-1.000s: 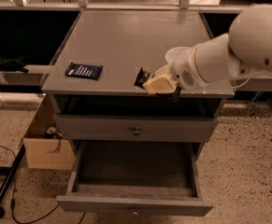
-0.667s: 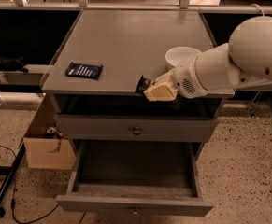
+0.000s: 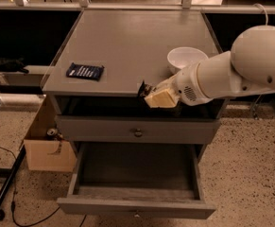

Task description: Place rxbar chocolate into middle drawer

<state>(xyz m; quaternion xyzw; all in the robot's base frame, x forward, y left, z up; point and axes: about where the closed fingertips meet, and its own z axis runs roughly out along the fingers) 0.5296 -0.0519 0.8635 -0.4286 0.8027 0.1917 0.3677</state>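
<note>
My gripper [image 3: 152,96] is at the front edge of the grey cabinet top [image 3: 127,37], right of centre. It is shut on the rxbar chocolate [image 3: 142,89], a small dark bar seen edge-on that sticks out to the left of the beige fingers [image 3: 162,98]. The middle drawer [image 3: 136,207] is pulled wide open below, showing a bare grey floor, with its knob on the front panel. The gripper and bar hang above it, and above the closed knobbed drawer front [image 3: 137,129].
A blue-wrapped bar [image 3: 85,71] lies on the cabinet top at the left front. A white bowl [image 3: 186,57] stands just behind my arm. A cardboard box [image 3: 46,149] with a can sits on the floor to the left, next to a black pole and cable [image 3: 7,186].
My gripper has moved with the bar a little down and forward, past the front edge of the cabinet top. The drawer and the blue bar have not moved.
</note>
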